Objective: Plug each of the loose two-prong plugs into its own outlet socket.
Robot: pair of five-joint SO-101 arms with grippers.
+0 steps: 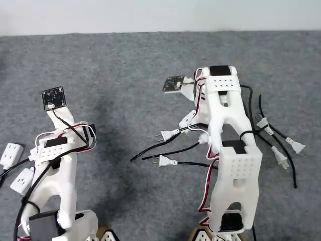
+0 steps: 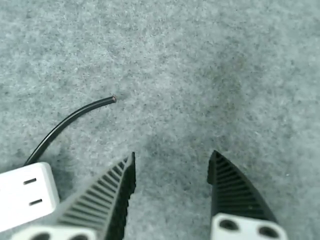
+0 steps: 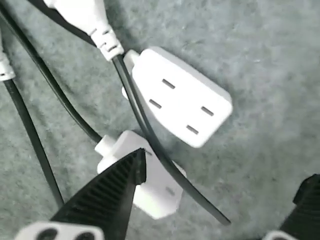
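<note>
In the left wrist view my left gripper (image 2: 173,156) stands open over bare grey carpet, with a white outlet socket (image 2: 24,194) just beside one finger (image 2: 112,197) and a black cable end (image 2: 112,100) beyond. My right gripper (image 3: 225,167) is open low over two white outlet sockets (image 3: 182,100) (image 3: 152,187); a black cable (image 3: 145,127) runs across both of them, and a white plug (image 3: 85,15) lies at their far side. In the high view two loose plugs (image 1: 167,134) (image 1: 162,160) lie between the arms.
Two white sockets (image 1: 11,153) (image 1: 22,179) lie by the left arm near the table's left edge. More white plugs with black cables (image 1: 281,158) (image 1: 298,147) sprawl to the right of the right arm. Open carpet (image 1: 120,70) stretches toward the back.
</note>
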